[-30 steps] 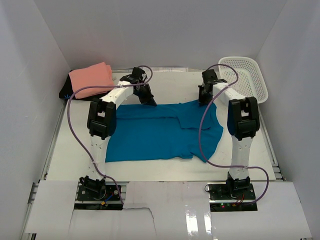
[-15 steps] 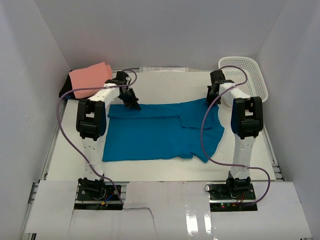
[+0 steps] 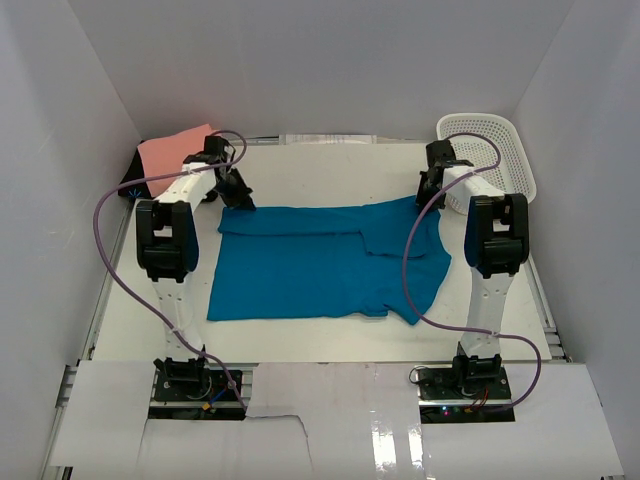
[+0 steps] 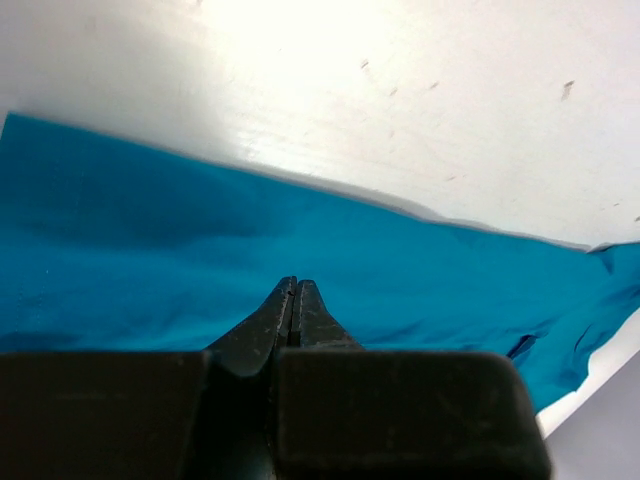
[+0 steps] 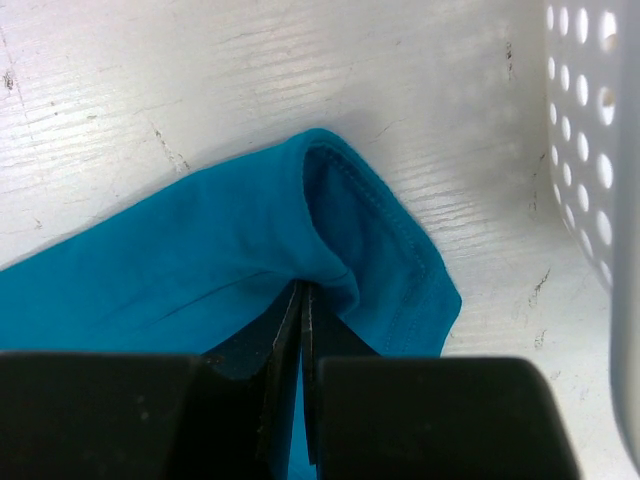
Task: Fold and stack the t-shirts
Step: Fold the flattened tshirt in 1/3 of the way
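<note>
White table [image 3: 300, 335] carried the teal t-shirt [image 3: 300, 265] spread flat mid-surface, the pink t-shirt [image 3: 160, 160] folded at the far-left corner, the mesh basket [image 3: 505, 135] at the far-right corner with both shirts outside it, and the left gripper [image 4: 293, 287] closed just above and the right gripper [image 5: 302, 292] pinched tight on the teal t-shirt's far edge.

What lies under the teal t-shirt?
The white table shows all around the teal t-shirt, which lies spread on it; anything beneath the cloth is covered.

Black left pincer [image 4: 294, 296], tips pressed together over teal t-shirt [image 4: 130, 250], scuffed white table [image 4: 400, 90] beyond its edge
</note>
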`<state>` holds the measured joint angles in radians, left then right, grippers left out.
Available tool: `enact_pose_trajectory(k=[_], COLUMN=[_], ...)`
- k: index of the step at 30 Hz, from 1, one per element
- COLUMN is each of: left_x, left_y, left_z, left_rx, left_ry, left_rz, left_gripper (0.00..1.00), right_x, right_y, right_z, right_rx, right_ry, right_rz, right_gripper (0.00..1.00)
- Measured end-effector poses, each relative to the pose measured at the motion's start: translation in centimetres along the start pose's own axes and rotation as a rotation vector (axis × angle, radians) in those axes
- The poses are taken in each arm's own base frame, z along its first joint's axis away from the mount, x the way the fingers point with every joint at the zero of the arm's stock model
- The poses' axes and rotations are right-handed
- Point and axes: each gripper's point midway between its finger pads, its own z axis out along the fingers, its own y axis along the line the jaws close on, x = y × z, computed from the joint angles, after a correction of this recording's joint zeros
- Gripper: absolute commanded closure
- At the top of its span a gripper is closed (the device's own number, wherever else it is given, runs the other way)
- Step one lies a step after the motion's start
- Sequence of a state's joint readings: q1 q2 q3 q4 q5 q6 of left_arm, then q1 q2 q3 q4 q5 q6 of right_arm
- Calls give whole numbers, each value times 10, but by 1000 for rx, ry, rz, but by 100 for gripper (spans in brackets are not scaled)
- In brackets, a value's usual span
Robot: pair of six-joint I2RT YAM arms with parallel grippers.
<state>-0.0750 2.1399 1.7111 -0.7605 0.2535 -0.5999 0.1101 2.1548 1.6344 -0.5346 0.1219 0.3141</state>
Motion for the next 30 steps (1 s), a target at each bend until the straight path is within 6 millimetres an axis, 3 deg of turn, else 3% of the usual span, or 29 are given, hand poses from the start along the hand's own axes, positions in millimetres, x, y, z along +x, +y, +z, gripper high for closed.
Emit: enact_pose_trajectory(k=[6, 13, 23, 30], left_x=[-29, -14, -14, -30], left_y=[-12, 14, 13, 6], left_z=[-2, 34, 35, 42], left_rx=[-2, -77, -67, -52], left_ry=[-69, 6, 19, 7], left_rz=[29, 4, 4, -7], left_gripper=[100, 100, 100, 100], right_x=[0, -3, -18, -40], right_y=[0, 2, 8, 14], right_z=[0, 1, 9, 20], right_rx=[-8, -11, -16, -46], right_ry=[4, 24, 24, 6], right_rz=[2, 1, 1, 14], right_gripper=[92, 92, 92, 92])
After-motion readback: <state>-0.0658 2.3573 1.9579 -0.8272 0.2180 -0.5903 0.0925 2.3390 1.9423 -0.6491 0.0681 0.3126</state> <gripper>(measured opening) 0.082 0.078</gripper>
